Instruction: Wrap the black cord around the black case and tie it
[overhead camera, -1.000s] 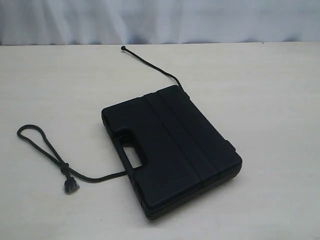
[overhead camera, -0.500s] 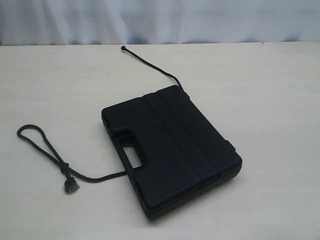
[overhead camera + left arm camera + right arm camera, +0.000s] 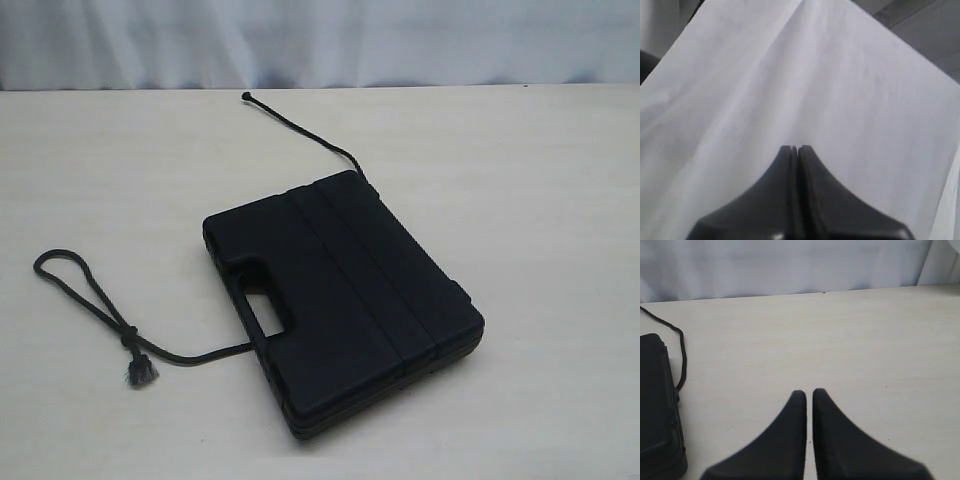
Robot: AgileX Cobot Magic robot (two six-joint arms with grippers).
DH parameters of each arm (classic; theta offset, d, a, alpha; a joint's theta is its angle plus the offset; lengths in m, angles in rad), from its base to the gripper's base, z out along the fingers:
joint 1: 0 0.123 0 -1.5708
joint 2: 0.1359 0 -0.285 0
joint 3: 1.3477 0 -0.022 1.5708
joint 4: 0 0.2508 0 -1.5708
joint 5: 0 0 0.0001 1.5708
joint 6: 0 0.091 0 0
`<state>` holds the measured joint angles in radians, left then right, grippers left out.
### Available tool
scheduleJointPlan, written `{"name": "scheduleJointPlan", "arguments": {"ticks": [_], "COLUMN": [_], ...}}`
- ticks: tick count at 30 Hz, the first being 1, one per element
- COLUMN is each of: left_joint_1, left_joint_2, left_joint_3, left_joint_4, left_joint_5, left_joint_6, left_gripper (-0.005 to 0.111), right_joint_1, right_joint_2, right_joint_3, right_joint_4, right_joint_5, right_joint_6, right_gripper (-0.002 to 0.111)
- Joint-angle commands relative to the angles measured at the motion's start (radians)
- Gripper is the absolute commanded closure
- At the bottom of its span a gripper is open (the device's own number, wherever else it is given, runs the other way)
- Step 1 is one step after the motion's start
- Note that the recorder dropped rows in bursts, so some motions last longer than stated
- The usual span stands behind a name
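Nothing has moved since the earlier exterior frames: every item lies exactly as it did, so the job is no further along.

Item 1, black case (image 3: 340, 300): flat on the table (image 3: 540, 200), lid up, handle slot toward the left of the exterior view. No turn of cord crosses its lid.

Item 2, black cord (image 3: 190, 359): slack on the table in two visible runs.
- One run leaves the case's handle side, passes a knot (image 3: 129, 338) and ends in a frayed tip (image 3: 142, 372), with a closed loop stretching further left.
- The other run leaves the far corner of the case and ends in a small knobbed tip (image 3: 246, 96) near the table's back edge.
- The middle stretch probably runs beneath the case, though that part is hidden.

Item 3, left gripper (image 3: 797, 148): jaws pressed together, nothing between them, facing pale cloth only. It is absent from the exterior view.

Item 4, right gripper (image 3: 809, 392): jaws closed to a sliver and empty, low over bare table. The case and the knobbed run of cord sit well off to one side.

Status: wrapping not begun and no tie made. Both ends lie free for picking up.
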<state>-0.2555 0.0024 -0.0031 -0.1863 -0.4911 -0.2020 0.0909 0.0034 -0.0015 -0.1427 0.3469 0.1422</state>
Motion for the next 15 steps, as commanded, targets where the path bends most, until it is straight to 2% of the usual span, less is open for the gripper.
{"name": "scheduleJointPlan", "arguments": {"ticks": [1, 7, 15], "left_joint_1": [-0.007, -0.007, -0.007], "left_joint_2": [0.048, 0.271, 0.579], "left_joint_3": [-0.038, -0.166, -0.311], "left_joint_4": [0.04, 0.118, 0.39], "left_joint_5": [-0.125, -0.139, -0.139], "left_joint_6": [-0.043, -0.056, -0.216], "left_gripper": [0.107, 0.107, 0.107], "right_joint_1": [-0.007, -0.007, -0.007], "right_joint_2": [-0.003, -0.003, -0.003], "right_joint_3": [0.002, 0.002, 0.002], "right_joint_4": [0.007, 0.027, 0.027], "right_joint_5": [-0.035, -0.037, -0.037], "right_joint_6": [0.002, 0.002, 0.002], "right_gripper": [0.104, 0.104, 0.104]}}
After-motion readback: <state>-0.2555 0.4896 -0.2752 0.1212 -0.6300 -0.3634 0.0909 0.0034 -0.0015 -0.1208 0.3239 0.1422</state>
